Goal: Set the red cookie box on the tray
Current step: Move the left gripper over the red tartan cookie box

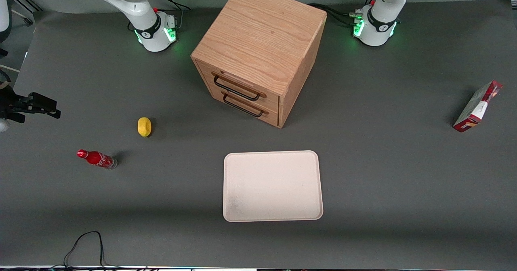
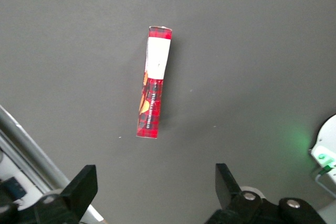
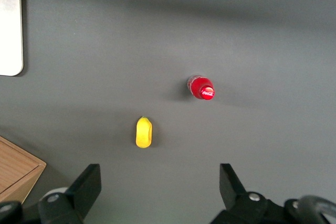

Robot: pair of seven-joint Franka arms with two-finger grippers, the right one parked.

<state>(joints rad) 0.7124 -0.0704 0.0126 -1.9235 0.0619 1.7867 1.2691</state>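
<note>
The red cookie box (image 1: 478,106) stands on its long thin edge on the dark table, toward the working arm's end. The left wrist view looks down on the cookie box (image 2: 153,82), showing its narrow red edge with a white patch. My left gripper (image 2: 156,182) hangs well above the table, open, with nothing between its fingers; the box lies ahead of the fingertips and apart from them. This gripper is outside the front view. The cream-white tray (image 1: 272,154) lies bare near the front camera, in front of the cabinet.
A wooden two-drawer cabinet (image 1: 258,49) stands mid-table between the arm bases. A yellow lemon (image 1: 144,126) lies and a small red soda bottle (image 1: 97,158) stands toward the parked arm's end. A black cable (image 1: 85,242) loops at the table's front edge.
</note>
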